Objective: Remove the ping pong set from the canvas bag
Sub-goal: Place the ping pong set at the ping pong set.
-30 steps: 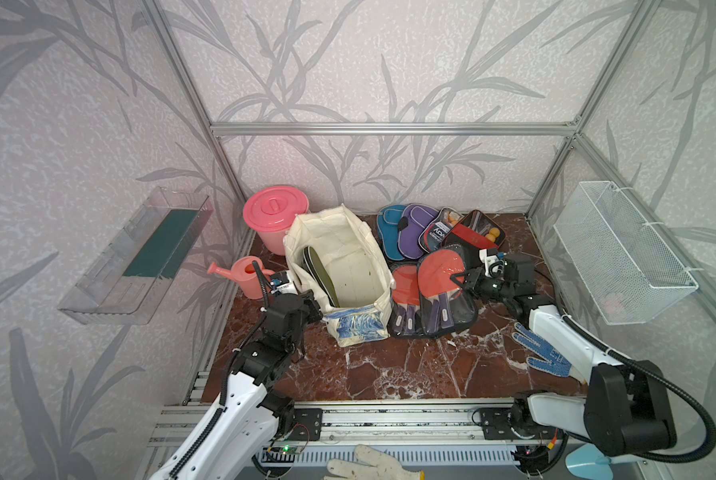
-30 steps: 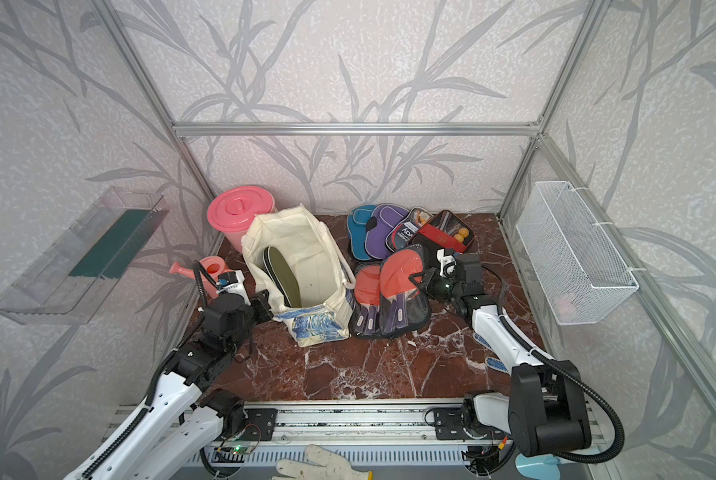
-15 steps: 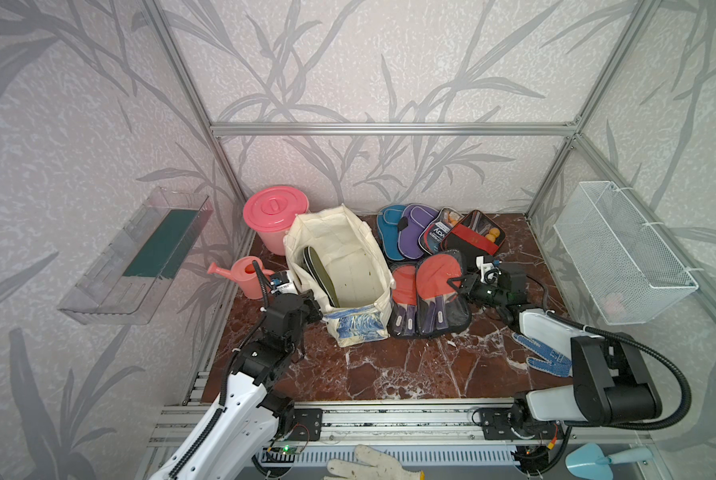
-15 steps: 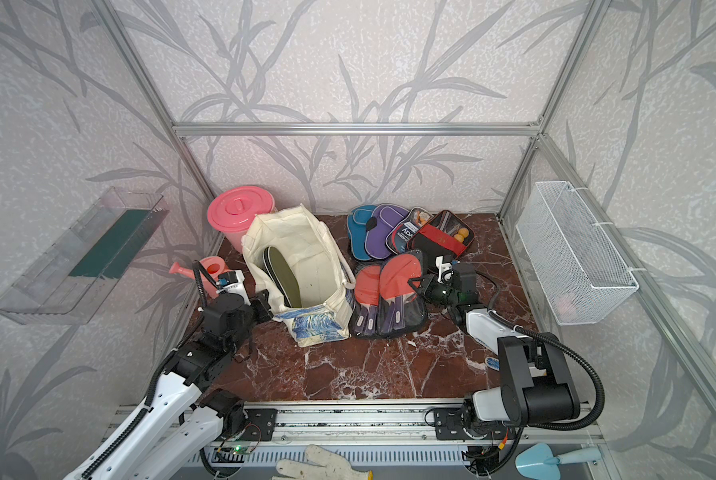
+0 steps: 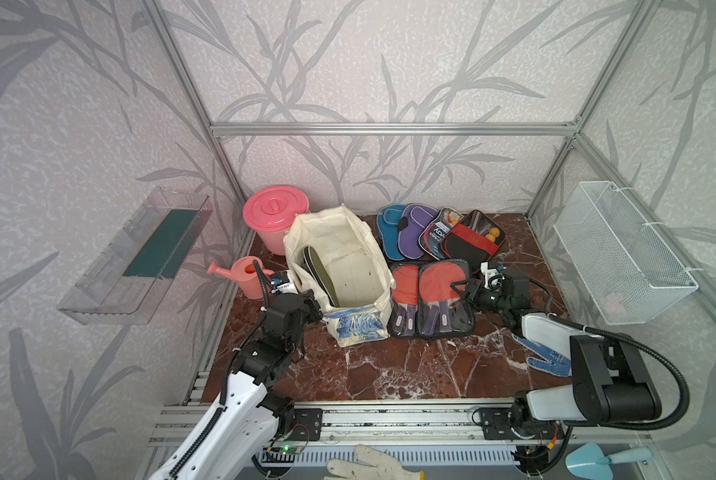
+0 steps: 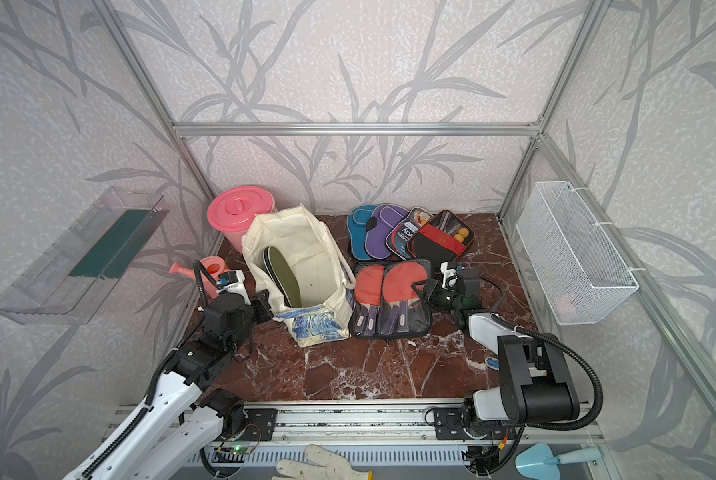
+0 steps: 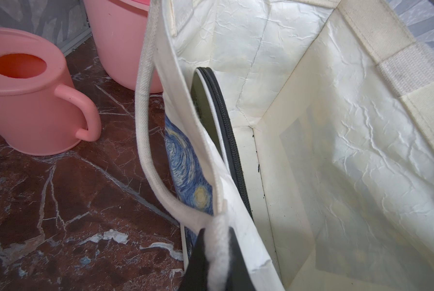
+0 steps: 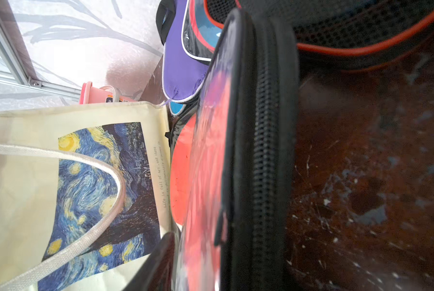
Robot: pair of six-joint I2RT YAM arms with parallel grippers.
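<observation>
L end effector (image 7: 217, 254) was pinched shut on canvas bag (image 5: 358, 328) rim and handle. Olive case (image 5: 321, 273) stood inside, against bag wall. Other cases (image 5: 414, 232) lay on surface (image 5: 389, 365) beside bag. R end effector (image 5: 460, 289) sat at clear case (image 5: 437, 280) edge, fingers open; couldn't tell grip.

The bag (image 5: 360, 232) is cream with a swirling blue-and-yellow starry print. Inside it is an olive case (image 5: 321, 272) edged black. On the red-brown, white-veined desk (image 5: 389, 370) are a teal case (image 5: 387, 232), a purple case (image 5: 416, 226), a navy case (image 5: 434, 237), a black-red case (image 5: 468, 243) with orange balls (image 5: 493, 237), and clear cases (image 5: 431, 328) showing red paddles (image 5: 437, 276). The bucket (image 5: 275, 208) and watering can (image 5: 246, 280) are pink.
</observation>
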